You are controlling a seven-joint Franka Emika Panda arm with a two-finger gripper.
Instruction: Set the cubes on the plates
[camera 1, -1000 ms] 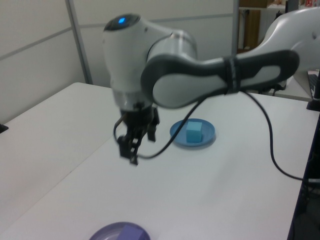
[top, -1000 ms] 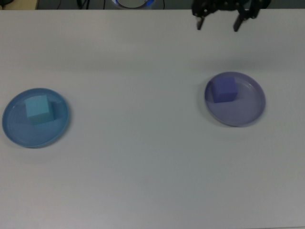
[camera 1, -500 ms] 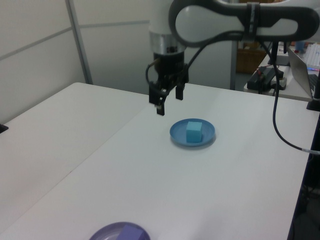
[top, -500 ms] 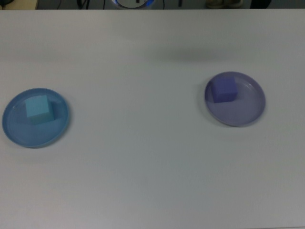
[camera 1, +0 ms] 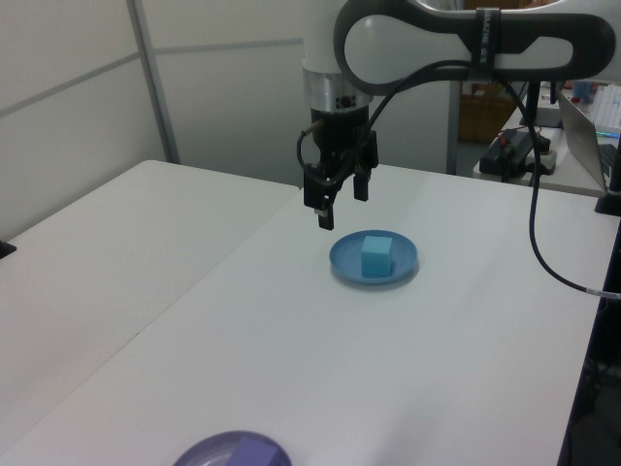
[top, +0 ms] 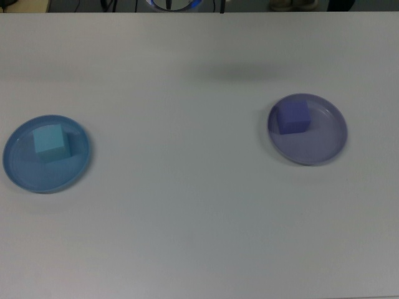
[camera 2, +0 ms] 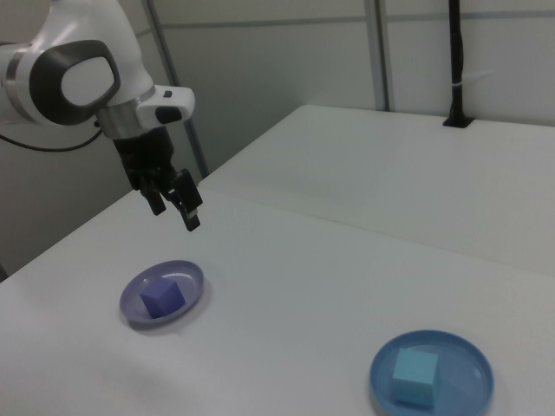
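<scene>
A: Top view first. What lies on the counter (top: 199, 218)?
B: Blue plate (top: 25, 177) at the top view's left, cyan cube (top: 48, 139) resting on it, toward the plate's upper part. Purple plate (top: 318, 146) at the top view's right, well apart from the blue one, violet cube (top: 292, 116) sitting on its upper-left portion. No arm in this view.

A: Left view?
B: Arm (camera 1: 456, 39) reaches in from the left view's upper right. The hand (camera 1: 340, 199) hangs above the counter, just to the left view's left of the blue plate (camera 1: 345, 264), touching nothing. Fingers (camera 1: 326, 211) apart, nothing between them. Cyan cube (camera 1: 375, 255) sits on that plate. Purple plate (camera 1: 199, 451) cut off by the bottom edge, with what looks like the violet cube (camera 1: 254, 452) on it, only partly seen.

A: Right view?
B: Hand (camera 2: 178, 206) released, empty, raised over the counter above and behind the purple plate (camera 2: 186, 279). Violet cube (camera 2: 160, 299) inside it. Blue plate (camera 2: 460, 360) near the bottom right of the right view, cyan cube (camera 2: 413, 375) on it.
</scene>
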